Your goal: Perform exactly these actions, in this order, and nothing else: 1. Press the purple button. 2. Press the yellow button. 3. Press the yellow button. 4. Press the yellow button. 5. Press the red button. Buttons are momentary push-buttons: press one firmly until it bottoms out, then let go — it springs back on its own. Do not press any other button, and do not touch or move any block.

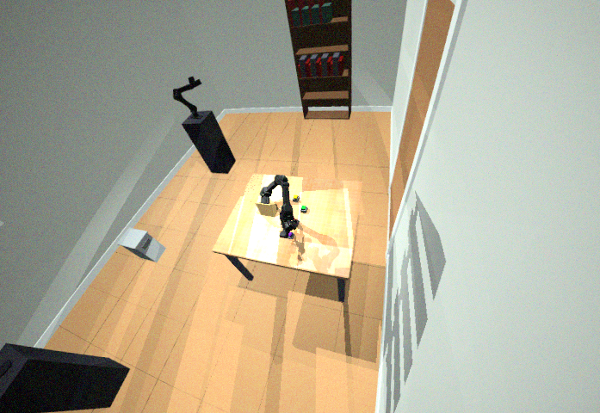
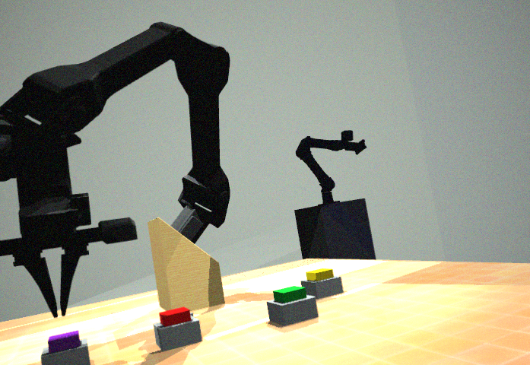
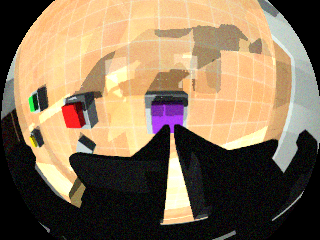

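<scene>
Wrist view: purple button (image 3: 167, 115) just beyond closed fingers.

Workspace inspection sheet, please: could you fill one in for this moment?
Surface: wooden table, sunlit with shadows.
Job's things: purple button, red button, green button and yellow button on grey bases, all raised.
Clutter: tan wedge block behind the red button, at the arm's base.
Pincer: pincer shut on nothing, tips pointing down near the purple button, not touching it; in the wrist view they aim at its near edge.
Cables: nothing seen.
Surroundings: second arm on a dark pedestal, bookshelf, grey box on the floor.
</scene>
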Available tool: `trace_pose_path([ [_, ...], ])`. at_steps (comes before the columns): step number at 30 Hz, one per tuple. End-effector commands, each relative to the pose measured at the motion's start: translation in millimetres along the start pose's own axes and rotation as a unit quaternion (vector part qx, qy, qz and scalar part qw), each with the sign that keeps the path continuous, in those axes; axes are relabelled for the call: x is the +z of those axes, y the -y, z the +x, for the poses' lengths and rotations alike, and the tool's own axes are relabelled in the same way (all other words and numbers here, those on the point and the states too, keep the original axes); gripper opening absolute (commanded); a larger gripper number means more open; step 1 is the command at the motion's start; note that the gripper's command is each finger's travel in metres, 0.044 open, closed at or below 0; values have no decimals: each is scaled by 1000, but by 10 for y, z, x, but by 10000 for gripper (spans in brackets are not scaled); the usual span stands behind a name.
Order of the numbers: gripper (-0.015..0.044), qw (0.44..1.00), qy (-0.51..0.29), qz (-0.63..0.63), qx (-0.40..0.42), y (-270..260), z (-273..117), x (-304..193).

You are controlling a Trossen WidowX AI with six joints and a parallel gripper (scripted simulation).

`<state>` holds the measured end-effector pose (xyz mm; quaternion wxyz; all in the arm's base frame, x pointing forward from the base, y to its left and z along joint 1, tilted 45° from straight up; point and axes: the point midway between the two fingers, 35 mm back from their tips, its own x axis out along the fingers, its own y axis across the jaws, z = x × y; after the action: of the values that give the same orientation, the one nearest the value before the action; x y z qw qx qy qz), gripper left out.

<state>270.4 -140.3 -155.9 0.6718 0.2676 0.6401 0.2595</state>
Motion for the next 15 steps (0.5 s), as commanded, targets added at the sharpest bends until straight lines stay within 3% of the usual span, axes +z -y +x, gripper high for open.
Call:
trace_pose_path([
  [1,20,1000,0,3,3,-11,68,-3],
  [15,20,1000,1,3,3,-18,294,-5],
])
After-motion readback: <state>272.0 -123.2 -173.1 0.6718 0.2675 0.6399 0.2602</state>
